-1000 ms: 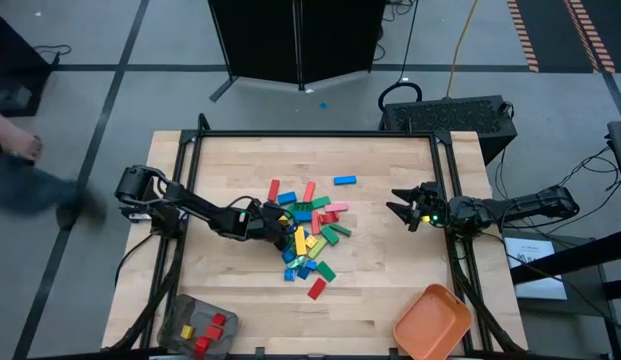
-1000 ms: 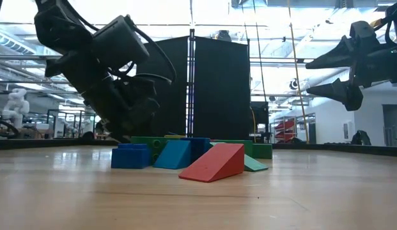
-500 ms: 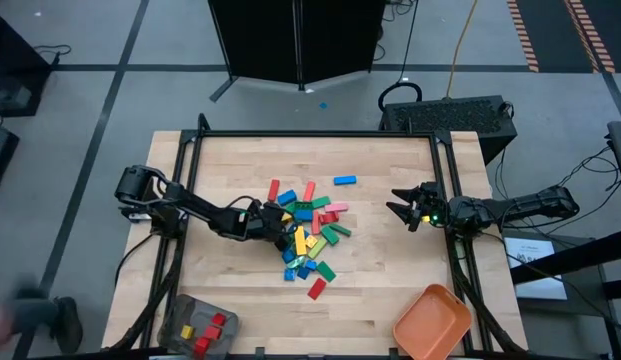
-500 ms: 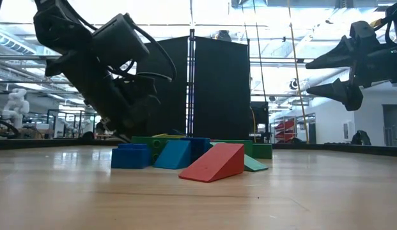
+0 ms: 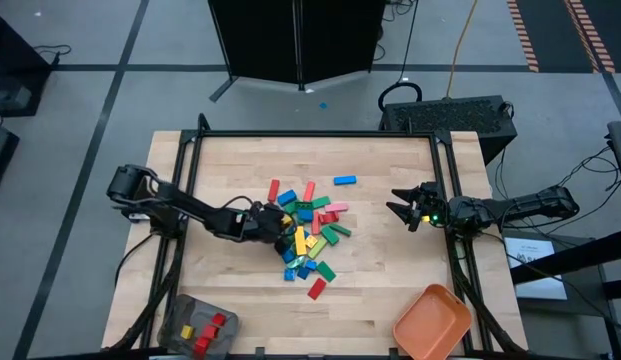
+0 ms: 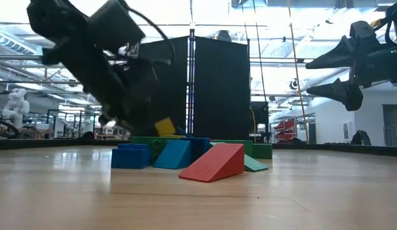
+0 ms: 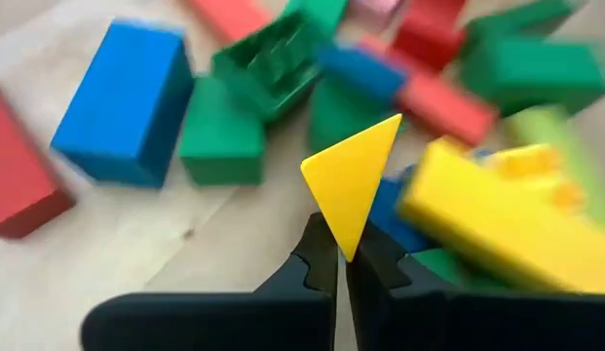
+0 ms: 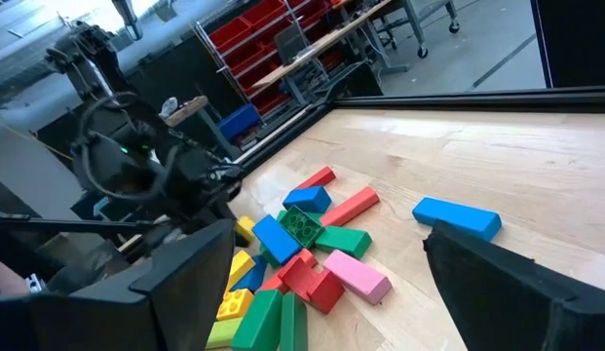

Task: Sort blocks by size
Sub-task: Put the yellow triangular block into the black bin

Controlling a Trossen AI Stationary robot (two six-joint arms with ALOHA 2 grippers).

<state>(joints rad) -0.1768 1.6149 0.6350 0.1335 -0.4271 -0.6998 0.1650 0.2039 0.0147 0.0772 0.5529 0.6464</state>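
The left hand point(image 7: 341, 268) is clamped on a yellow wedge block point(image 7: 353, 185), held just above the pile of blocks point(image 5: 308, 232) at the middle of the counter point(image 5: 380, 290). The right hand point(image 5: 402, 208) hangs apart, fingers spread, near the counter's right edge.

The left gripper point(image 7: 341, 268) is clamped tight, its arm reaching in low toward mid-worktop. The right gripper point(image 5: 402, 208) hangs spread wide, raised at its own side.
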